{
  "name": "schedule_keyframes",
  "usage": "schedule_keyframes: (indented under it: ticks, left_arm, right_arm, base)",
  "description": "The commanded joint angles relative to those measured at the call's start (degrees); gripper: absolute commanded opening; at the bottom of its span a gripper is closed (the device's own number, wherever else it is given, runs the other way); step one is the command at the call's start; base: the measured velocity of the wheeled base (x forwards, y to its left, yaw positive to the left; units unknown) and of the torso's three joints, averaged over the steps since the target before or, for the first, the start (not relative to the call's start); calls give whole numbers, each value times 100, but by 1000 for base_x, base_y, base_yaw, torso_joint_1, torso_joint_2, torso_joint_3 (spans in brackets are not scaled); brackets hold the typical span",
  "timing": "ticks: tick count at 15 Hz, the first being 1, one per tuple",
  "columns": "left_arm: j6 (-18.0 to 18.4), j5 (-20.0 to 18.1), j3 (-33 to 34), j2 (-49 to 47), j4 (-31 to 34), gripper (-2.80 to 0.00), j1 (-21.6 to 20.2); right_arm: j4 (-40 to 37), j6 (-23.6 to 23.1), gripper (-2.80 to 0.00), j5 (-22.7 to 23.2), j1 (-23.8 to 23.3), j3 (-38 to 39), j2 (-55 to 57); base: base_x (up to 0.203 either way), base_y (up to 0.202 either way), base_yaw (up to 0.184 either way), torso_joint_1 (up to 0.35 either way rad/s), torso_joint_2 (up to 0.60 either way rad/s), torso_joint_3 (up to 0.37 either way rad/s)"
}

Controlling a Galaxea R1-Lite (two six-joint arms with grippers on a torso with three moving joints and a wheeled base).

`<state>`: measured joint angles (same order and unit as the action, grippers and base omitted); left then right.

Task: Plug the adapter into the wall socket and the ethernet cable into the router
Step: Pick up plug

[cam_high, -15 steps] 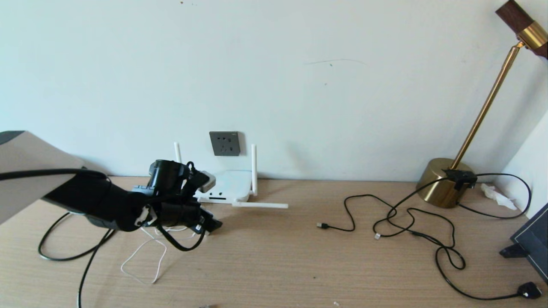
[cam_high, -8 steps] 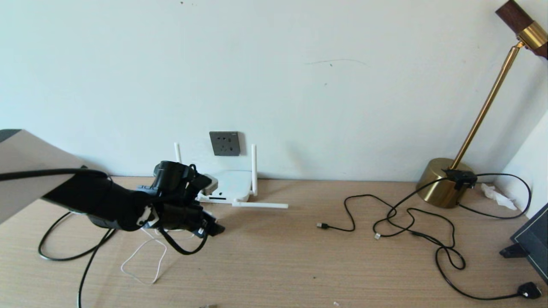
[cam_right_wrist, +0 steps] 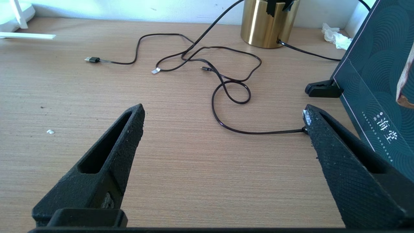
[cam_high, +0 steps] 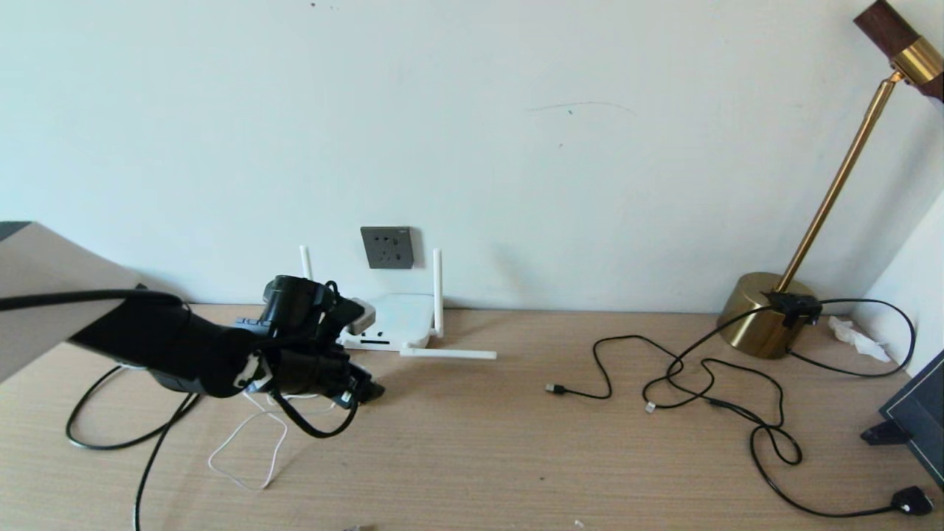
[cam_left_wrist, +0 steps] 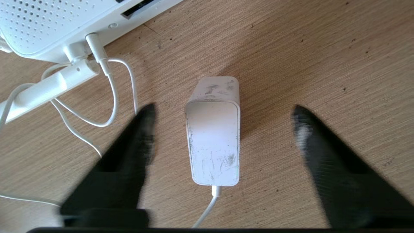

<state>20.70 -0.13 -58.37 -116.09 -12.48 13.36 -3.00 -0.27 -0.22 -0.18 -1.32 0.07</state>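
Left end effector (cam_left_wrist: pixel 223 123) lowered slightly | fingers spread astride adapter (cam_left_wrist: pixel 213 136), untouching | prongs hidden | right end effector (cam_right_wrist: pixel 223 124) spread

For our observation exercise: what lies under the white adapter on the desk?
The adapter rests directly on the bare wooden desk, its cord trailing off one end. Its underside is covered, so whether anything lies beneath cannot be seen.

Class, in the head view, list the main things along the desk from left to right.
Left tool → router → USB plug → brass lamp base → crumpled tissue.
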Motion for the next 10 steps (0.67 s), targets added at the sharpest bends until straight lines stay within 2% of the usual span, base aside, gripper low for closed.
schedule_keyframes:
  ticks: [1,10]
  left_arm:
    - [13,-4,1,-28,-17,-280,0]
    - [13,-13,67,169,-3,-280,-9]
  right_arm:
    - [1,-5,0,4,1,0,1]
    - [1,-8,0,-2,1,0,1]
  base:
    - [0,0,0,0,0,0]
    - [0,0,0,0,0,0]
